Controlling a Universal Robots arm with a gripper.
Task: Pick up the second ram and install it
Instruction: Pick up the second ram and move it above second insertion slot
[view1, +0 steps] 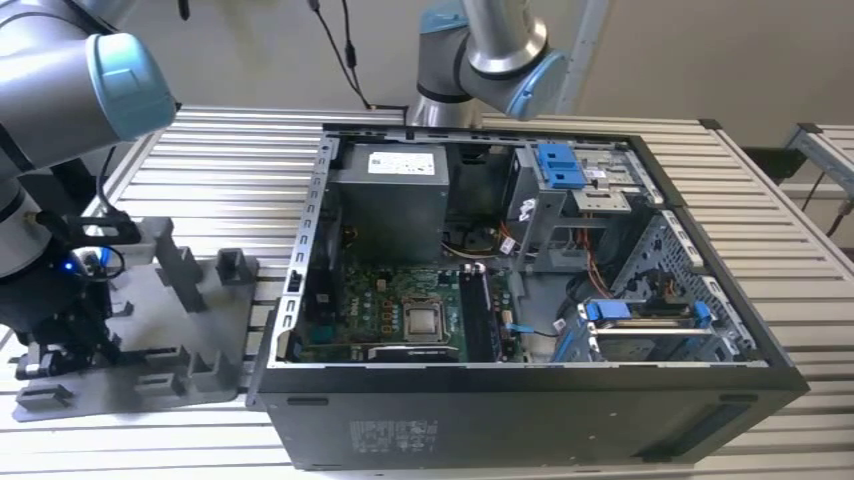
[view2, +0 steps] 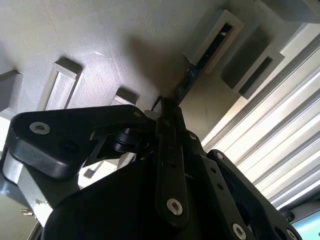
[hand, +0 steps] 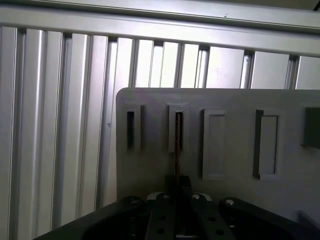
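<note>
The gripper (view2: 166, 109) is clamped on one end of the second ram (view2: 188, 80); the ram's other end sits in a slotted block (view2: 202, 32) of the grey holder plate (hand: 235, 100).

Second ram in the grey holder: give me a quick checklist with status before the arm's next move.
1. Gripper closed on the second ram: ok, looks so in the second wrist view.
2. Ram clear of the holder plate: not ok, its far end sits in a slotted block.
3. Computer case open, motherboard exposed: ok.
4. Room for it on the motherboard: cannot tell.
</note>
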